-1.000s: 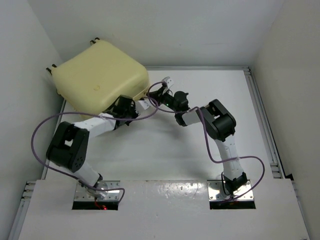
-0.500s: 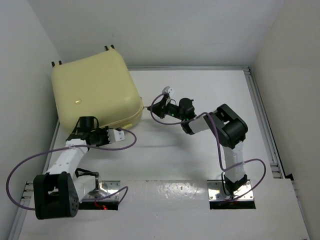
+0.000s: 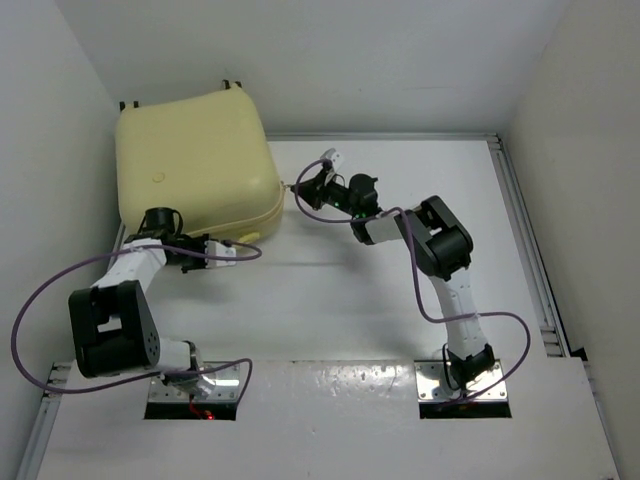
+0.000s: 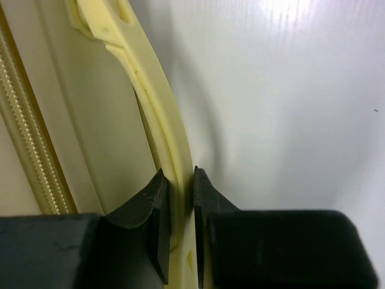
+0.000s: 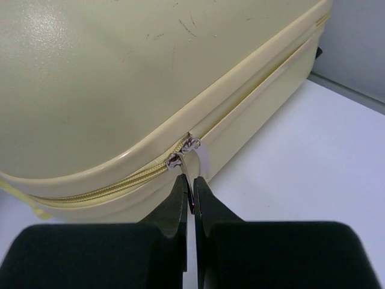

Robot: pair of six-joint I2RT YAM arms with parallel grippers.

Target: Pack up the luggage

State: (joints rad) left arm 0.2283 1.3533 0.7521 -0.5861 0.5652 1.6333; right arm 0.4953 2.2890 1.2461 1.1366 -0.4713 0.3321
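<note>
The luggage (image 3: pixel 195 160) sits shut at the worktop's (image 3: pixel 330 300) far left corner. The left gripper (image 4: pixel 179 192) has its fingers clamped on the yellow carrying handle (image 4: pixel 162 114), apparently to steady the case. The right gripper (image 5: pixel 190 189) pinches the zipper pull (image 5: pixel 198 159), probably to run the zip.

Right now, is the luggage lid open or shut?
Shut: the luggage lies closed, shells together, no lining showing. The right fingers pinch its zipper pull; whether it is zipped all round, cannot tell.

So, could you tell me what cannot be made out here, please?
- inside of the luggage: every view, closed shell hides it.
- lower end of the zipper pull: right wrist view, fingers cover it.
- ends of the pale yellow handle: left wrist view, frame edges cut them off.
</note>
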